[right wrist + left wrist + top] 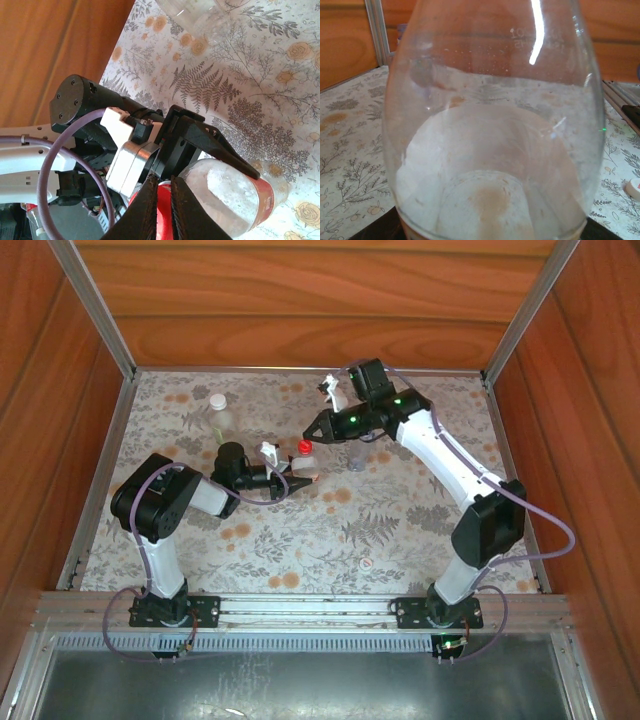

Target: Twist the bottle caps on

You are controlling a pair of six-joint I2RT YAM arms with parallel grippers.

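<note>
The bottle with the red-orange label (308,468) stands mid-table with the red cap (304,447) on its neck. My left gripper (297,478) is shut on its body, and the clear bottle wall (490,125) sits right against the left wrist camera. My right gripper (307,432) hangs just over the cap. In the right wrist view its jaws (163,178) are shut to a thin slit, through which the red cap (164,212) shows beneath them. The labelled bottle (225,195) shows beside them, under a left finger (215,145).
A plain clear bottle (220,418) with a white cap (217,400) stands at the back left. A slim bottle (356,455) is just right of the right gripper. A loose white cap (367,563) (635,187) lies on the floral tabletop nearer the front. Wooden walls enclose three sides.
</note>
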